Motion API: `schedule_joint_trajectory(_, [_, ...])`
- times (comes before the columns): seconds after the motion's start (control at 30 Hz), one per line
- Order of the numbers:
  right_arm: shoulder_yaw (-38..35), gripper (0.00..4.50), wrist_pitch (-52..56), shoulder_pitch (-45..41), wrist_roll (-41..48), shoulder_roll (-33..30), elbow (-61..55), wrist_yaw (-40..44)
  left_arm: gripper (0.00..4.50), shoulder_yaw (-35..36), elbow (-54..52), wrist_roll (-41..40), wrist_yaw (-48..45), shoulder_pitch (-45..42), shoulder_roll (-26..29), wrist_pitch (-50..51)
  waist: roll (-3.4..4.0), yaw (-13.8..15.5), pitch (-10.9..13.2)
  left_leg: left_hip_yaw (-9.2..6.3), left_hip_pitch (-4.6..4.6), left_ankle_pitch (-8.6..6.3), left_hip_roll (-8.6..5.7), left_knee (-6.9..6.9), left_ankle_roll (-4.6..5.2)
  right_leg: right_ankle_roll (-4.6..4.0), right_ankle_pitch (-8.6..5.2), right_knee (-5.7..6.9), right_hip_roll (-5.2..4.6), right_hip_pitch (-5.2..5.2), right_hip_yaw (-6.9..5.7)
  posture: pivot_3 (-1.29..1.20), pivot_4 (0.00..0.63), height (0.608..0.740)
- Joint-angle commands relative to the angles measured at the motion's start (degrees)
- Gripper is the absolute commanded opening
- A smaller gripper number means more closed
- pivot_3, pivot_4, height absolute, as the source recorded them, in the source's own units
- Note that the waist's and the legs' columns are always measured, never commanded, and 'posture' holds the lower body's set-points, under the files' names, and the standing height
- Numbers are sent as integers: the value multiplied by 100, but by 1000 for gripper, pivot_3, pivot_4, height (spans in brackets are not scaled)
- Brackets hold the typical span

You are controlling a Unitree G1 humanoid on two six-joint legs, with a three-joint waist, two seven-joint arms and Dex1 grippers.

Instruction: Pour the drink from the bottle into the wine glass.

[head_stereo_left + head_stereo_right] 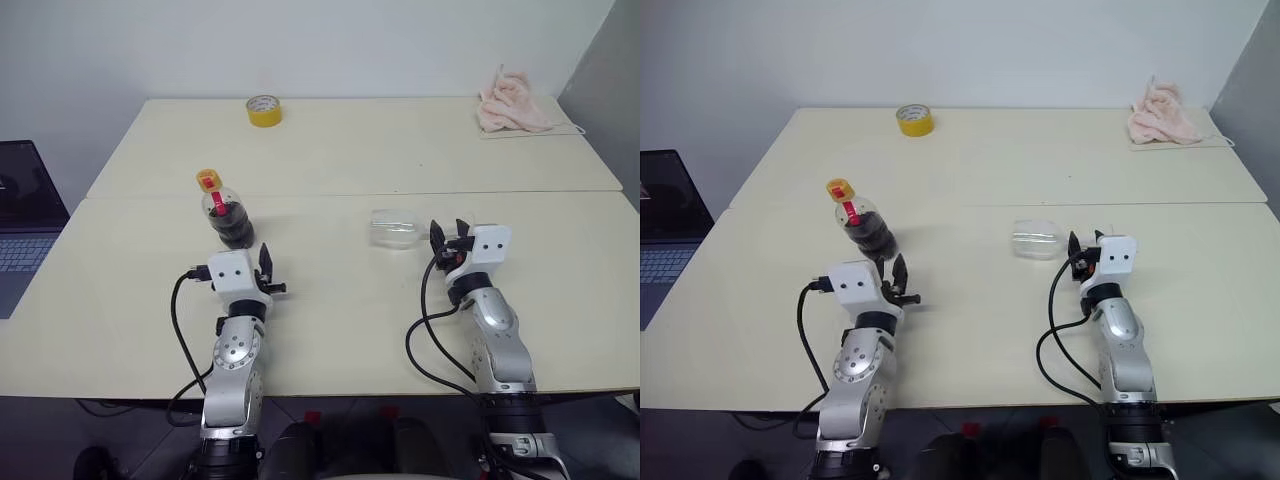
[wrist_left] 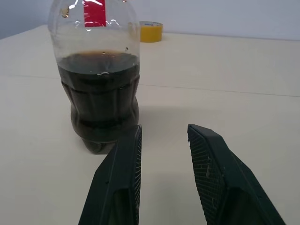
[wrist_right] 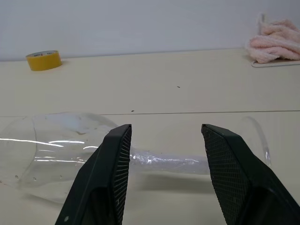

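The bottle (image 1: 229, 217) stands upright on the table, with a yellow cap, a red label at its neck and the dark drink (image 2: 99, 89) filling its lower half. My left gripper (image 1: 266, 266) hovers just short of it and slightly to its right, the fingers (image 2: 125, 168) a narrow gap apart with nothing between them. The wine glass (image 1: 394, 228) lies on its side, bowl toward the left. My right gripper (image 3: 166, 130) is open at the glass's foot end, and the stem (image 3: 168, 161) runs across just beyond the fingertips, untouched.
A yellow tape roll (image 1: 263, 110) sits at the table's far edge, and a pink cloth (image 1: 512, 103) lies at the far right corner. A laptop (image 1: 25, 215) stands off the table's left side. A seam (image 1: 400, 193) crosses the table behind the bottle.
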Motion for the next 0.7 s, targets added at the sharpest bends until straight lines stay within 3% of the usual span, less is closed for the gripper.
schedule_joint_trajectory(0.03, [4, 2534, -51, -109, 13, -25, -104, 26, 1609, -5, -230, -104, -80, 7, -16, -150, 0, 0, 0, 0, 0, 0, 0, 0, 0, 0, 0, 0, 0, 0, 0, 0, 150, 740])
schedule_joint_trajectory(0.23, [-7, 2534, 75, -101, 129, -64, -189, 160, 1609, 55, -359, -198, -326, 45, 190, -59, 0, -1, 0, -1, 0, 0, 0, 0, 0, 0, 0, 0, 0, 0, -1, 0, 150, 740])
schedule_joint_trajectory(0.57, [-110, 2534, 397, -80, 341, -286, -619, 358, 1609, 302, -832, -819, -1333, 338, 1036, 270, 0, -4, 0, -2, 0, 0, 0, 0, 0, 0, 0, -2, 0, 1, -1, 0, 150, 740])
schedule_joint_trajectory(0.7, [-116, 2534, 420, -41, 371, -377, -666, 391, 1609, 806, -1053, -1174, -1619, 346, 1487, 341, 1, -8, 0, -4, 0, 0, 2, -1, 0, 0, 0, -1, 0, 0, -3, 0, 150, 740])
